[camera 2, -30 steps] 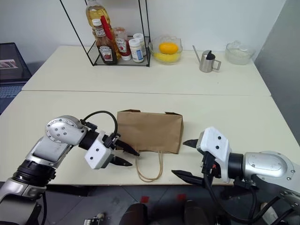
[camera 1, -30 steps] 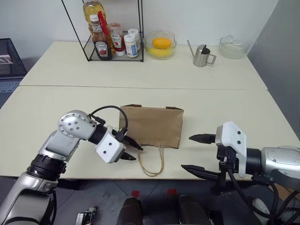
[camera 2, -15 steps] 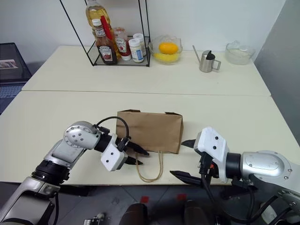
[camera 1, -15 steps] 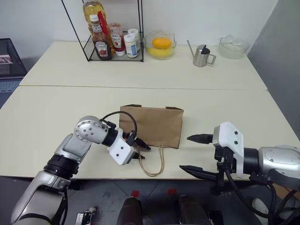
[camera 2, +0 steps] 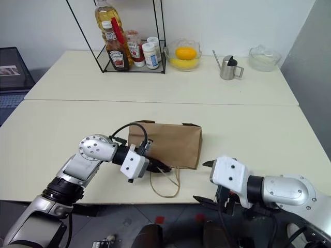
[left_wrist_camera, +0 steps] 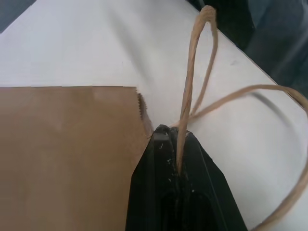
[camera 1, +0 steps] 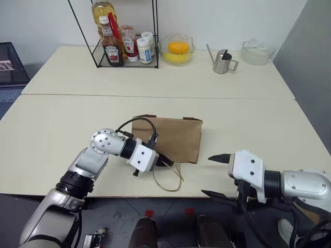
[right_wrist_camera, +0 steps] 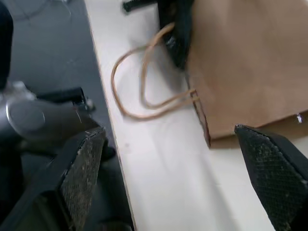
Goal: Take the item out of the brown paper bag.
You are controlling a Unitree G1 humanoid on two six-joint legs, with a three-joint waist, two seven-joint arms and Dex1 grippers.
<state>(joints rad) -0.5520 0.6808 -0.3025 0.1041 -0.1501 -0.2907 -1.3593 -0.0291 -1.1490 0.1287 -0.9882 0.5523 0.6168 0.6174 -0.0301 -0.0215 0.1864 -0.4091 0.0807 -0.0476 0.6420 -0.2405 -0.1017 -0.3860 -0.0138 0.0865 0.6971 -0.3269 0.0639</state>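
Observation:
The brown paper bag [camera 1: 173, 137] lies flat on the near table, its mouth toward the front edge and its cord handles [camera 1: 168, 181] spread on the tabletop. My left gripper [camera 1: 168, 163] is at the bag's mouth, shut on one cord handle [left_wrist_camera: 197, 62], which runs between the fingertips. Off the bag's front right corner, near the table's front edge, my right gripper [camera 1: 207, 175] stands open with nothing between its fingers; from its wrist I see the bag [right_wrist_camera: 245, 62] and the handles [right_wrist_camera: 144, 96]. The item is hidden.
On the far table stand a wire rack with sauce bottles [camera 1: 121, 41], a glass bowl of fruit [camera 1: 177, 49], a metal pitcher [camera 1: 223, 61] and a glass bowl [camera 1: 257, 51]. The table's front edge runs just beneath the handles.
My left gripper has moved right to the bag's mouth and shut on a cord handle, pulling the loops askew. My right gripper has sunk slightly and rolled, still open.

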